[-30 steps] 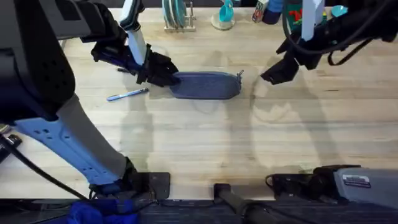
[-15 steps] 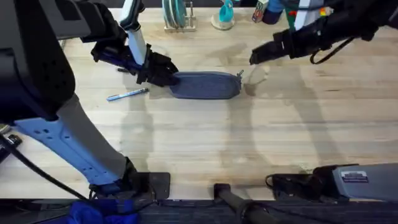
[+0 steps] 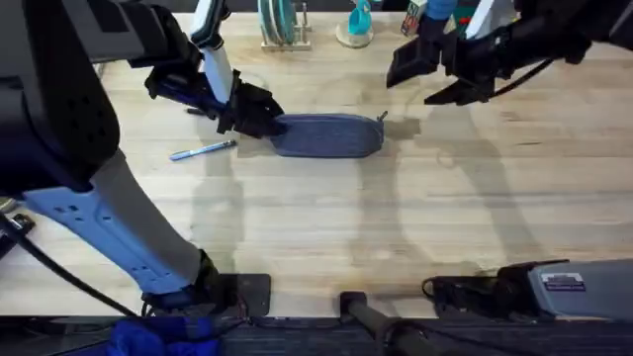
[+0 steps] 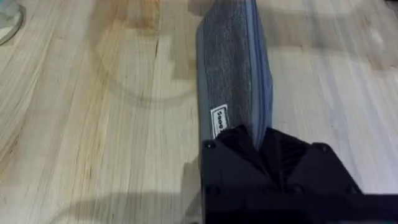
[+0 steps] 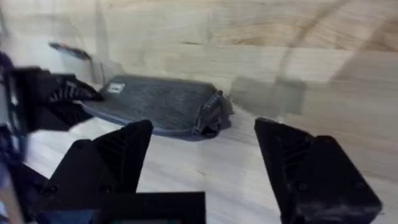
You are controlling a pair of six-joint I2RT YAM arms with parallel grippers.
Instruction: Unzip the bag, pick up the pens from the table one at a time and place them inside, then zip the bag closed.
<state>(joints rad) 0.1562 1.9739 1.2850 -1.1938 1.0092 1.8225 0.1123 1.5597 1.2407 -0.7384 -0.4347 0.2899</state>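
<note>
The grey-blue bag [image 3: 328, 135] lies lengthwise on the table [image 3: 316, 227], zipped, with its metal pull [image 3: 382, 118] at the right end. My left gripper [image 3: 255, 113] is shut on the bag's left end; the left wrist view has the black fingers [image 4: 245, 140] pinching the fabric of the bag [image 4: 233, 68]. My right gripper [image 3: 420, 79] hangs open above and behind the pull end, holding nothing. In the right wrist view its fingers [image 5: 134, 140] stand wide apart over the bag [image 5: 155, 104]. A silvery pen [image 3: 203, 149] with a blue end lies on the table left of the bag.
A plate rack [image 3: 280, 25], a teal object [image 3: 358, 22] and bottles [image 3: 427, 15] line the table's back edge. Bare wood stretches in front of the bag toward the arm bases.
My right gripper has moved left and toward the back of the table, staying at about the same height near the bag's pull end. The left gripper, bag and pen have stayed put.
</note>
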